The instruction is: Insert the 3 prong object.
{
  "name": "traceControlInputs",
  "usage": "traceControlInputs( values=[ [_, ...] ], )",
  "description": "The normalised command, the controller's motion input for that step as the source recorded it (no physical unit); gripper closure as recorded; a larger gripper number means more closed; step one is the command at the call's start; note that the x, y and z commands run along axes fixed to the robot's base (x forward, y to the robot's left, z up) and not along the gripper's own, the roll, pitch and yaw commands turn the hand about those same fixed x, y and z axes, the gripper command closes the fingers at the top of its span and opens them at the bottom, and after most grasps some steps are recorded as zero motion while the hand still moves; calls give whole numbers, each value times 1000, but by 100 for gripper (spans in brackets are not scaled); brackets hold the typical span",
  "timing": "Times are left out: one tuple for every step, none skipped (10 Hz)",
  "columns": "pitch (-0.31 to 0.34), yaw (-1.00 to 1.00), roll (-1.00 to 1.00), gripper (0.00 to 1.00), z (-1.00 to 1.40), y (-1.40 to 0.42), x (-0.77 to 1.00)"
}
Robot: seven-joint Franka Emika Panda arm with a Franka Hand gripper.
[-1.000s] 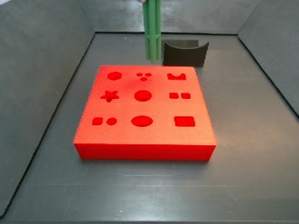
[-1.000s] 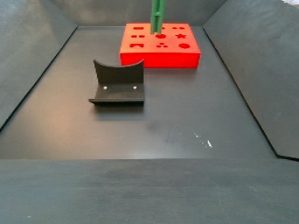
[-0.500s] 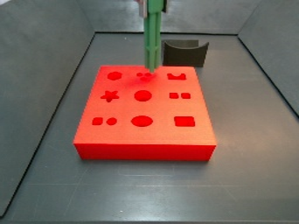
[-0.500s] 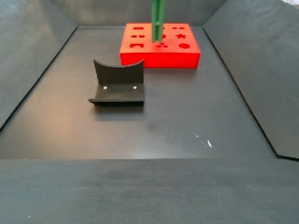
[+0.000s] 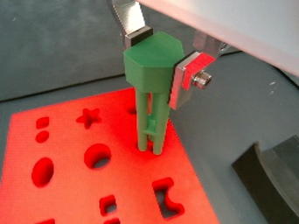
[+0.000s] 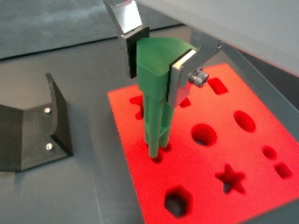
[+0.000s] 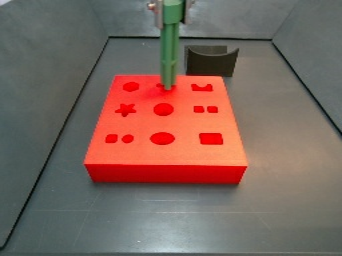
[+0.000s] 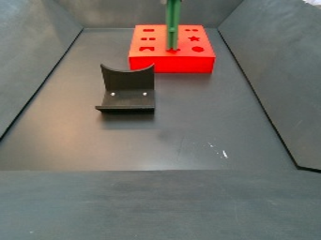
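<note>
- Gripper [image 5: 162,59] sits above the red block [image 5: 70,188], jaws clamped on the head of the 3 prong object [image 5: 149,96]; silver finger plates with dark pads [image 5: 139,38] press its opposite faces in both wrist views.
- The same grasp shows in a wrist view: gripper [image 6: 159,57], 3 prong object [image 6: 158,96] hanging upright below it, rods pointing down.
- Rod tips meet the top face of the red block [image 6: 233,149] at a small cutout; whether they sit inside the holes or just on the surface cannot be told.
- In a side view the 3 prong object [image 7: 170,55] stands vertical over the far row of cutouts of the red block [image 7: 167,140], its lower end at the middle cutout of that row. Gripper [image 7: 168,6] is only just in frame at the top edge.
- In a side view the 3 prong object [image 8: 172,19] rises from the red block [image 8: 174,52] at the far end of the floor; the gripper itself is out of frame there.
- Red block top carries a grid of shaped cutouts: star, circles, oval, rectangle, paired small holes.
- Fixture [image 8: 126,89], a dark L-shaped bracket on a base plate, stands on the dark floor [image 8: 163,141], well apart from the red block. It also shows in a wrist view [image 6: 30,127] just beside the block, and in a side view [image 7: 211,59] behind it.
- Grey walls [image 7: 54,30] enclose the work area.
</note>
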Motion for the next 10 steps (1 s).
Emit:
traceControlInputs(
  values=[
    [-140, 0, -3, 100, 0, -114, -137],
    [-121, 77, 0, 100, -177, -31, 6],
    [-119, 151, 0, 100, -240, 0, 169],
    [-100, 149, 0, 100, -263, 0, 114],
    [-104, 103, 0, 100, -243, 0, 0],
    [-103, 71, 0, 100, -254, 0, 0],
    [-83, 26, 0, 100, -260, 0, 0],
    [0, 0, 0, 100, -3, 0, 29],
    [-34, -51, 0, 100, -520, 0, 6],
    [-19, -17, 204, 100, -711, -74, 0]
  ],
)
